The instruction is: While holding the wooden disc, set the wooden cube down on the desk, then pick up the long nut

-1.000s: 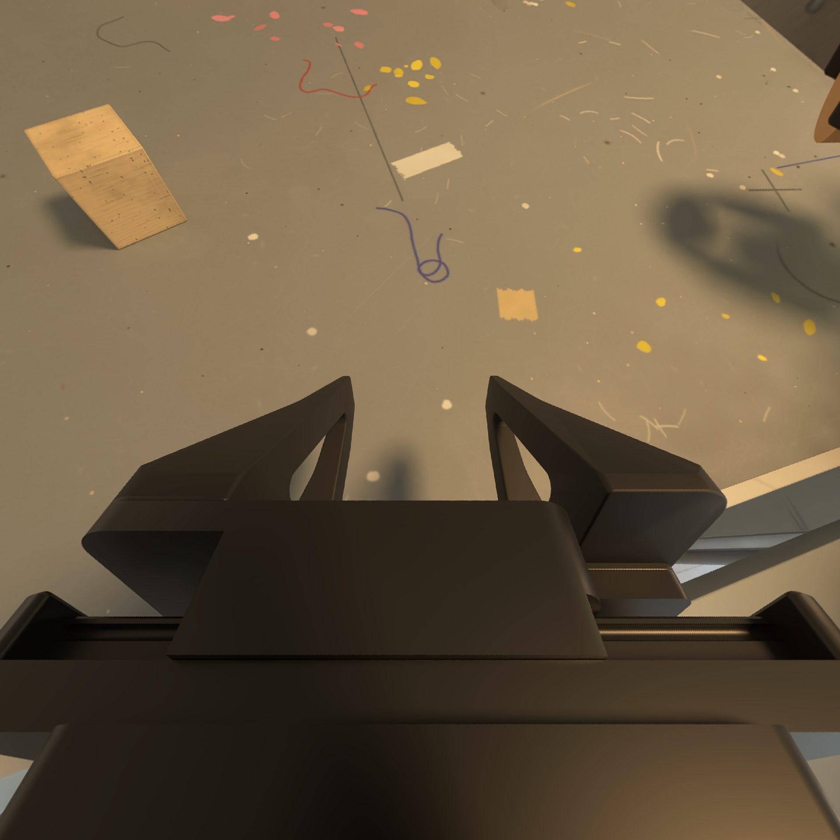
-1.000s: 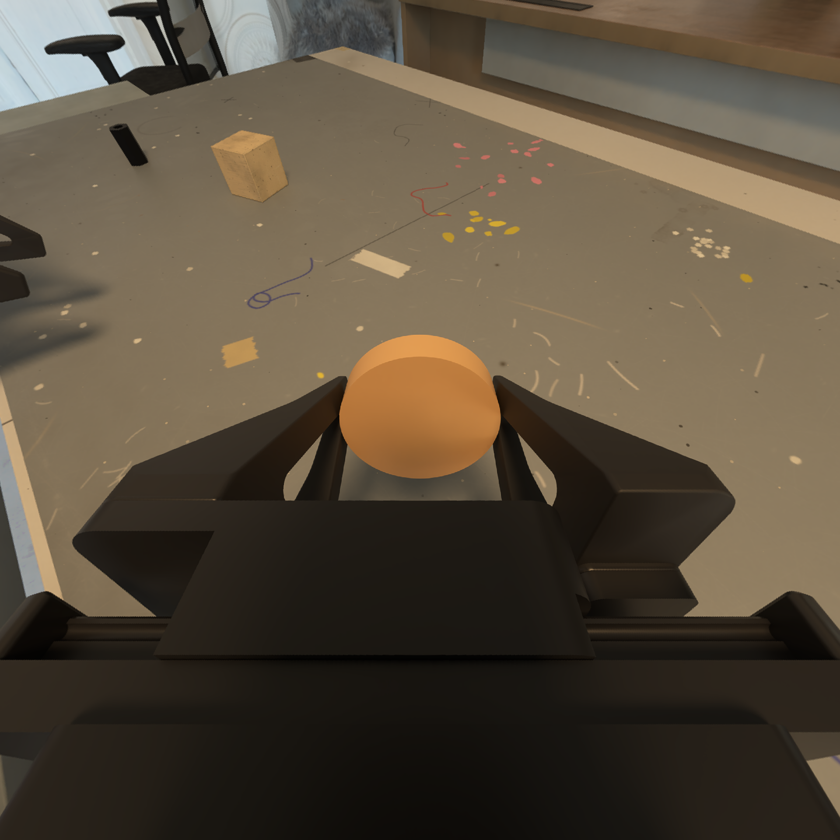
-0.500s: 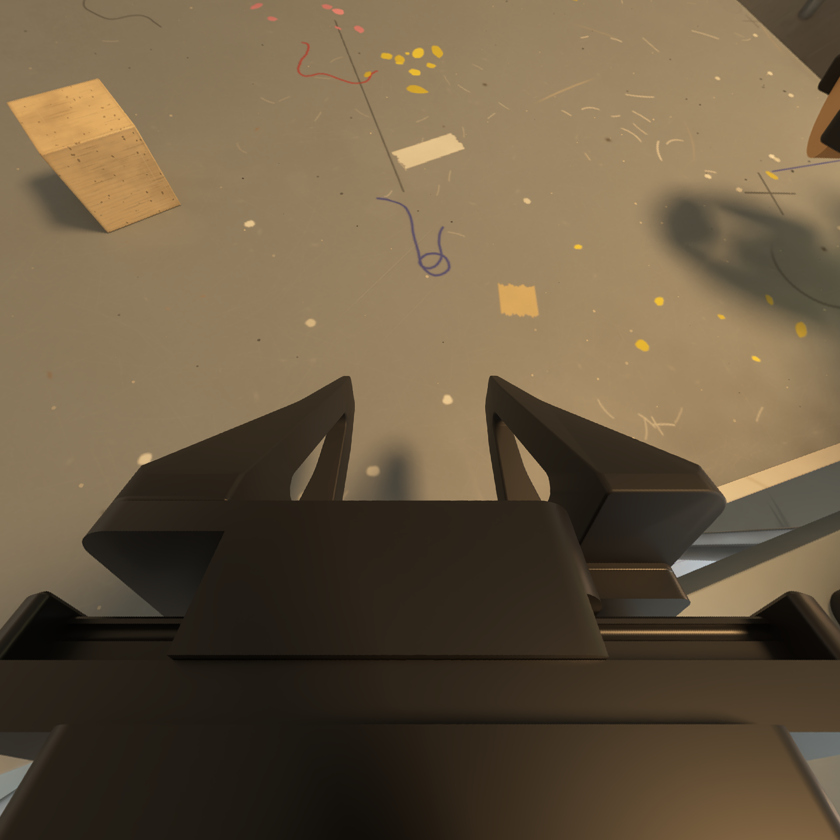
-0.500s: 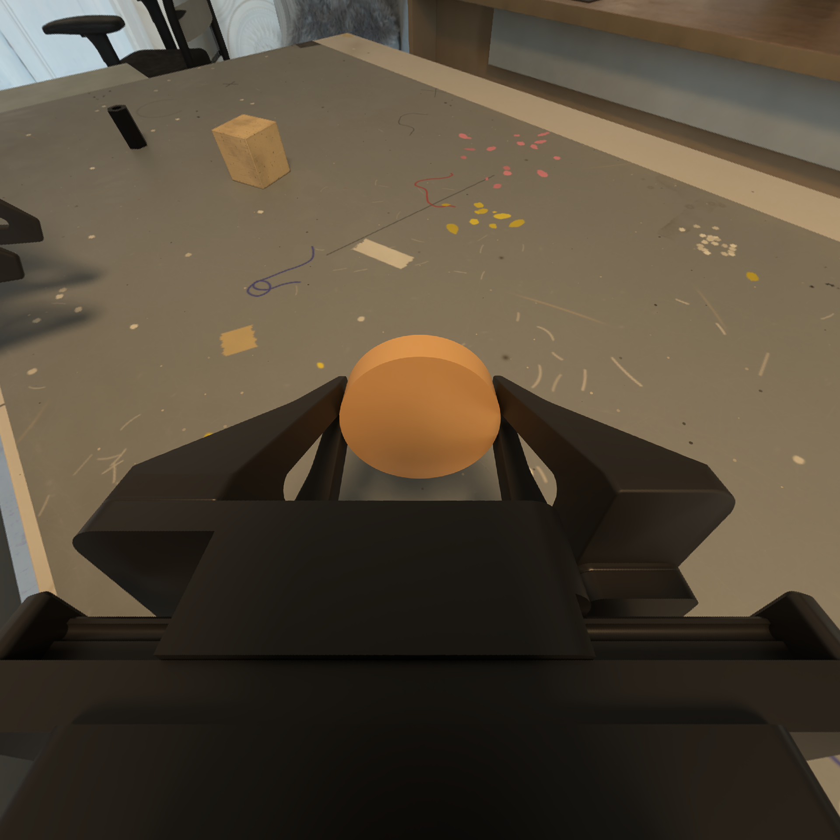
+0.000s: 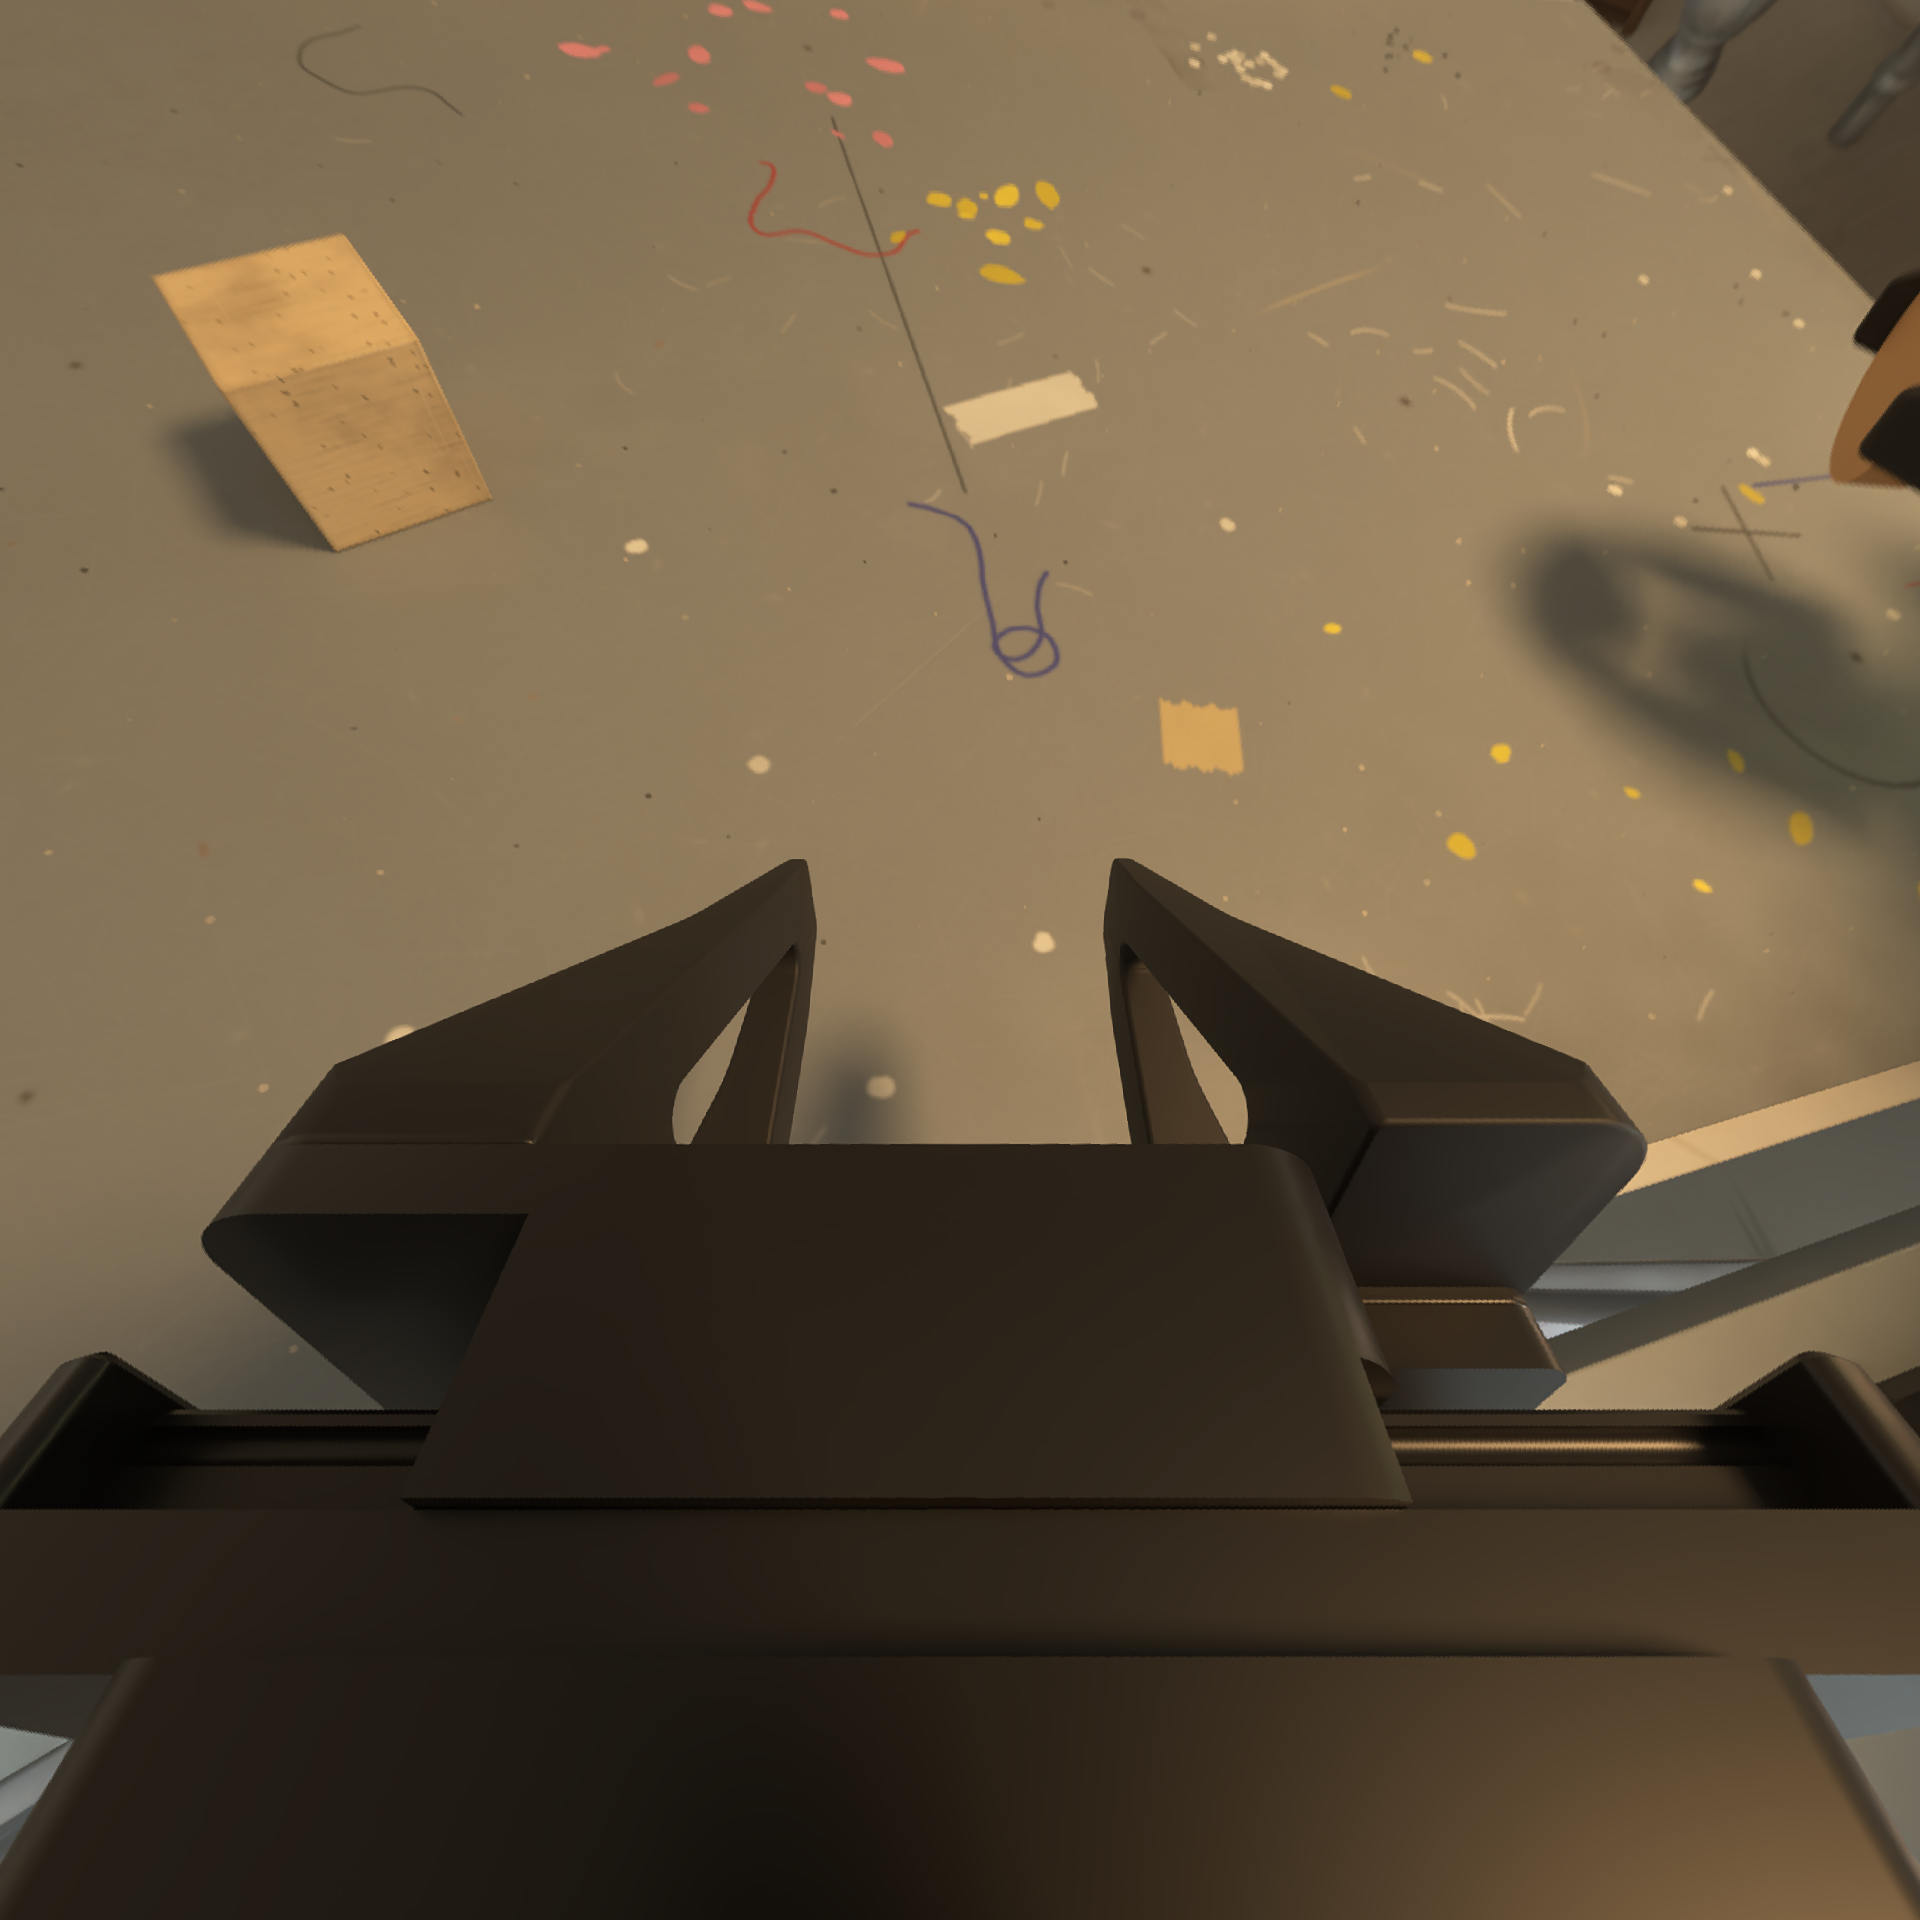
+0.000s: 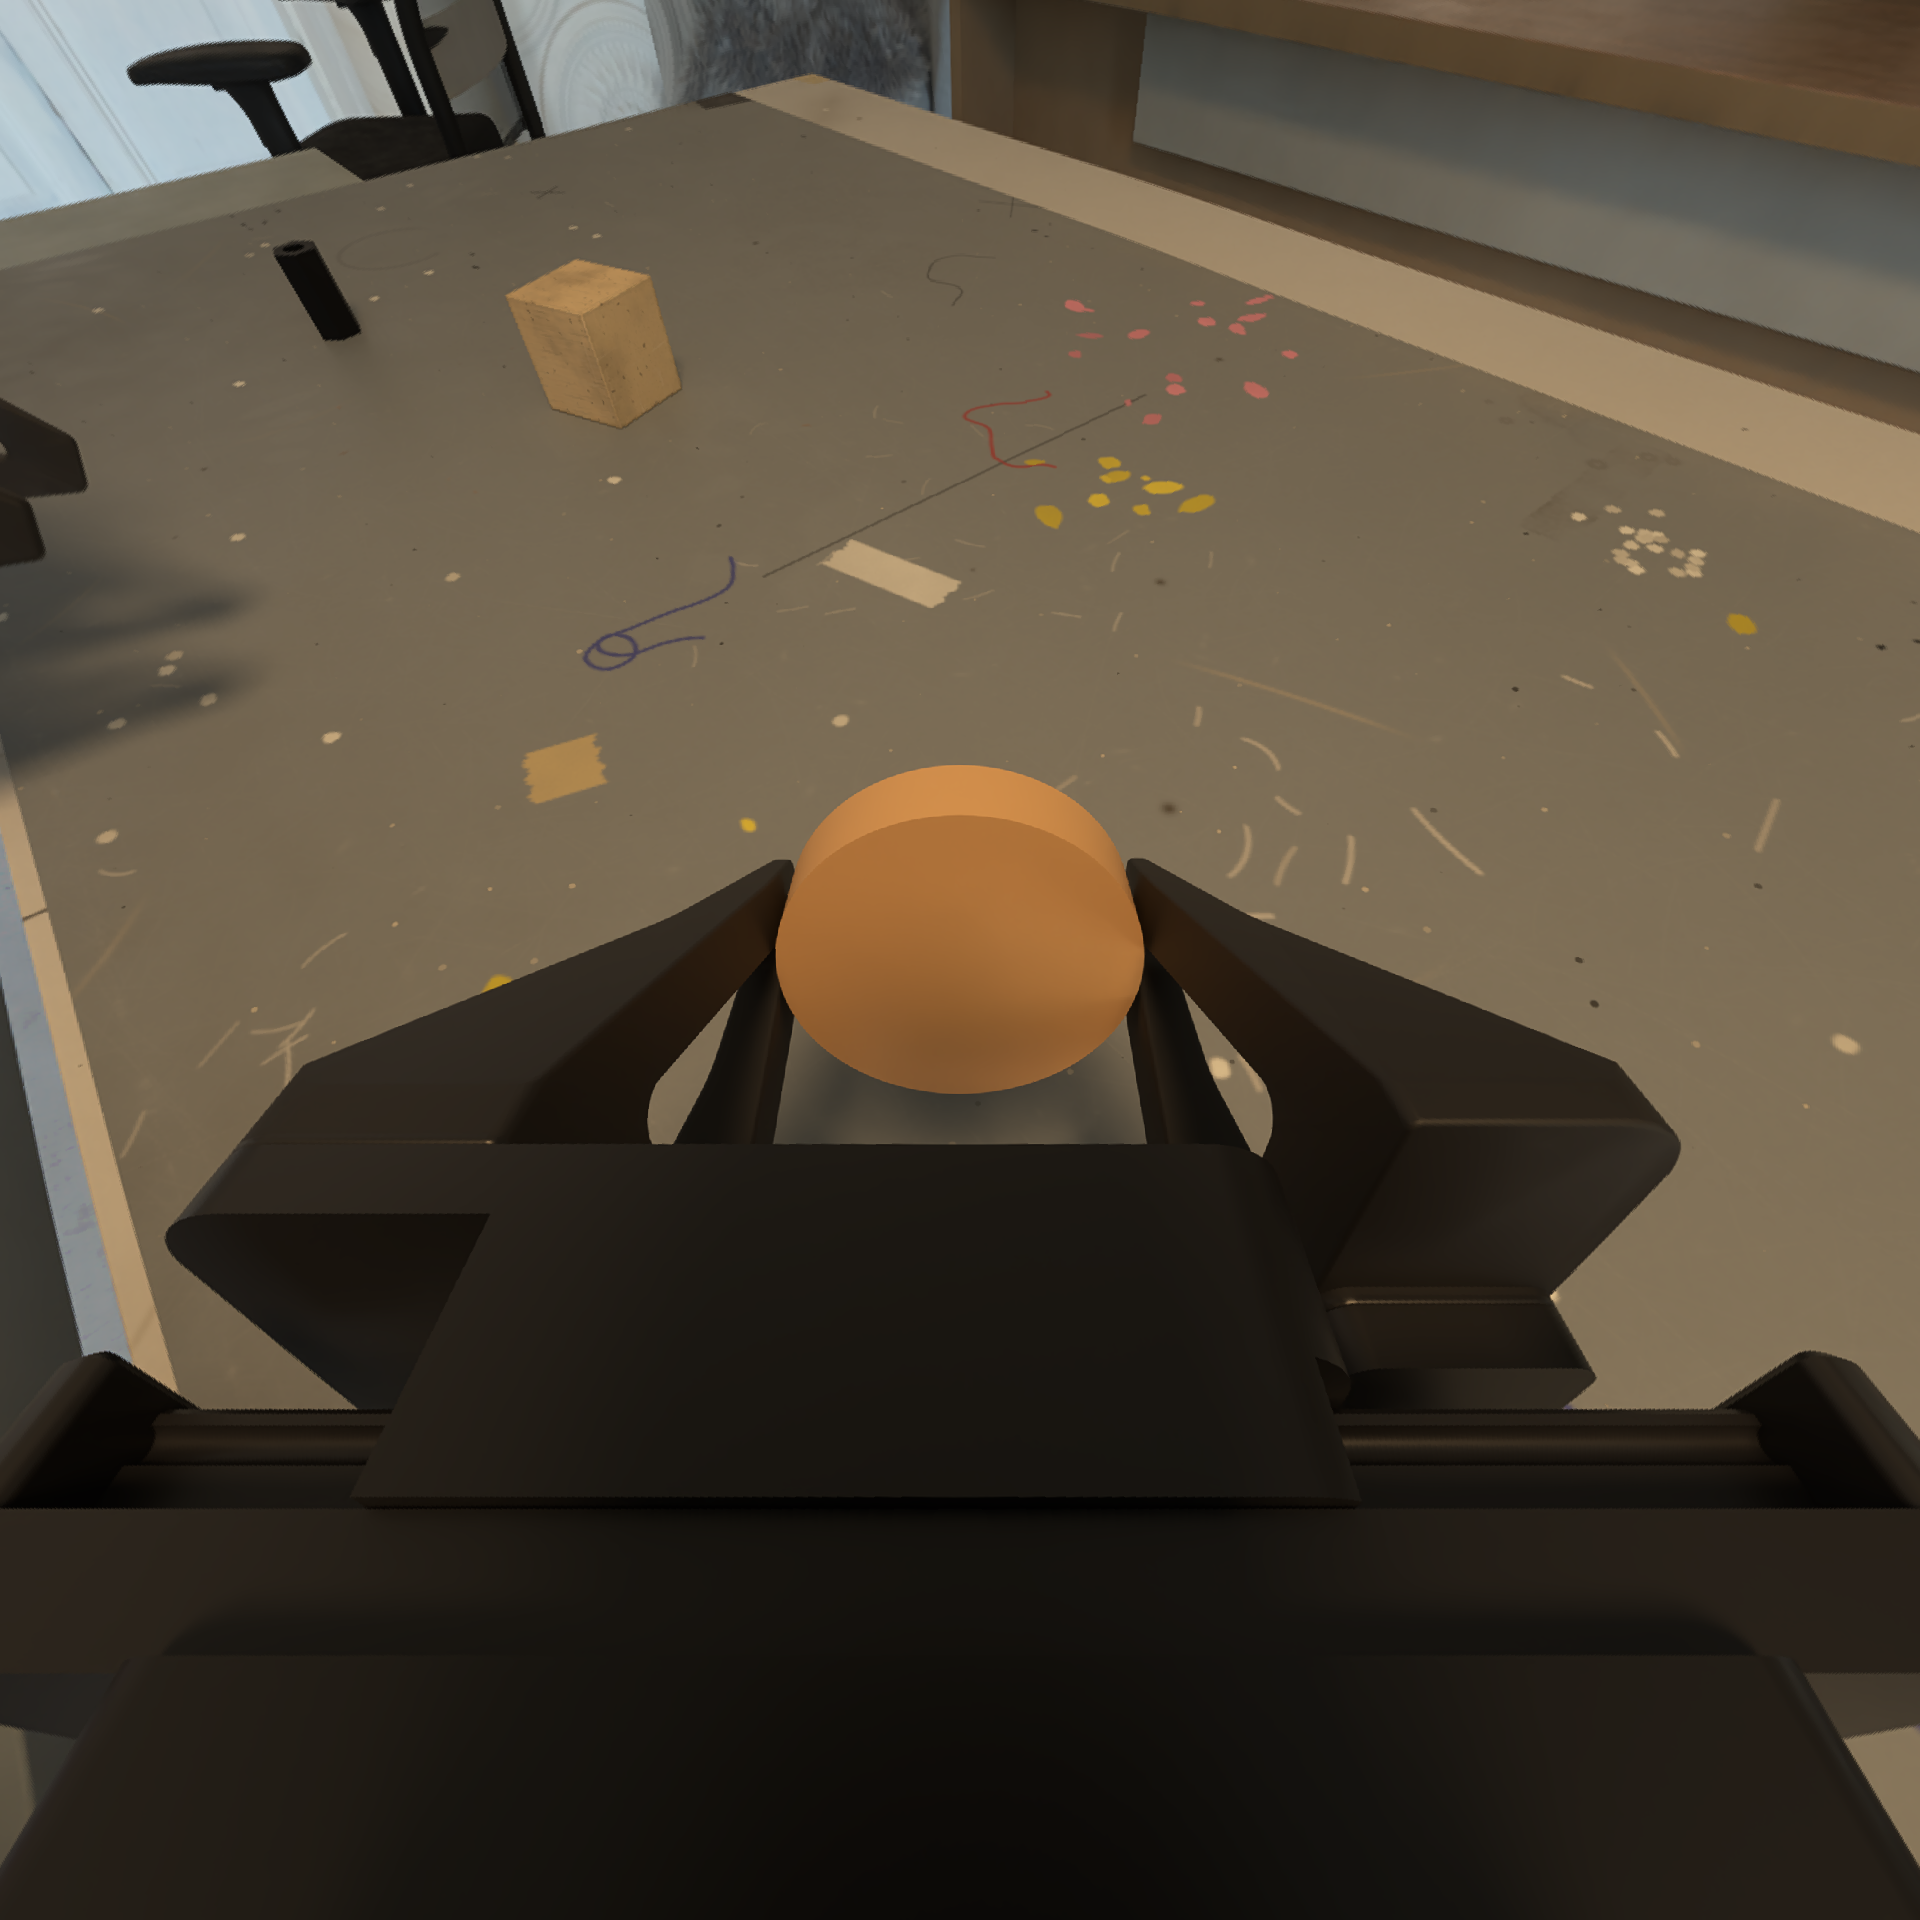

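The wooden cube (image 5: 322,390) rests on the grey desk (image 5: 623,675), up and to the left of my left gripper (image 5: 958,883), which is open and empty above the desk. The cube also shows in the right wrist view (image 6: 594,341). My right gripper (image 6: 958,883) is shut on the orange wooden disc (image 6: 958,935) and holds it above the desk. The disc's edge shows at the right border of the left wrist view (image 5: 1870,436). The long nut (image 6: 315,291), a black cylinder, lies at the far left of the desk beyond the cube. It is out of the left wrist view.
The desk carries paint flecks, scribbles and tape patches (image 5: 1200,736). Its near edge (image 5: 1766,1122) runs at the right of the left wrist view. An office chair stands beyond the far left edge, and a wooden counter (image 6: 1558,62) lies past the far right edge.
The left wrist view has shifted so the cube sits lower and further right in it than half a second ago. The right gripper still holds the disc and has drifted slightly.
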Robot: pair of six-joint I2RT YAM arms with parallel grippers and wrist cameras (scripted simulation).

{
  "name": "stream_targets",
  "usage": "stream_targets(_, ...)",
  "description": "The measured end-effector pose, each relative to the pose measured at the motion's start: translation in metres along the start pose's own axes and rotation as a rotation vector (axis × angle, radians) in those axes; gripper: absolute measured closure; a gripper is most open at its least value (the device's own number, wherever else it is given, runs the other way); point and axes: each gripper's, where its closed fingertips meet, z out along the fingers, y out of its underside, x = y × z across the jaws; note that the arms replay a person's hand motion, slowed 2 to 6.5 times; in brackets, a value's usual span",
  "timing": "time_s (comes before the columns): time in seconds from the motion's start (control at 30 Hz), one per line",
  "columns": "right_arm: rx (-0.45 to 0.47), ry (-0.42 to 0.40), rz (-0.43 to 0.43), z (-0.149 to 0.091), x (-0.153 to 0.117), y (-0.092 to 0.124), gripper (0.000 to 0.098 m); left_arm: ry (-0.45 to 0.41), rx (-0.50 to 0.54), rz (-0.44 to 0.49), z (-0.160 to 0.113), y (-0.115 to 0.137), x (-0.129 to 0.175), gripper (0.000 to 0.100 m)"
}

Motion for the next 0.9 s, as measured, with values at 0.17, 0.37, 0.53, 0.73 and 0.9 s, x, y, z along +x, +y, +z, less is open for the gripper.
stream_targets(0.17, -0.002, -0.008, 0.006, 0.0, -0.002, 0.001, 0.0458, -0.014, 0.02, -0.025, -0.012, -0.018, -0.009, 0.053)
stream_targets(0.37, -0.005, -0.013, 0.0, 0.0, -0.003, 0.001, 0.0458, -0.126, -0.01, -0.021, -0.03, -0.043, -0.042, 0.053)
stream_targets(0.53, -0.006, -0.015, -0.013, 0.0, -0.004, 0.002, 0.0458, -0.251, -0.073, -0.026, -0.044, -0.065, -0.085, 0.053)
stream_targets(0.73, -0.009, -0.024, -0.011, 0.0, -0.007, 0.003, 0.0458, -0.351, -0.245, -0.053, -0.049, -0.077, -0.143, 0.055)
stream_targets(0.9, -0.01, -0.034, 0.002, 0.0, -0.007, 0.003, 0.0458, -0.427, -0.398, -0.09, -0.042, -0.079, -0.195, 0.057)
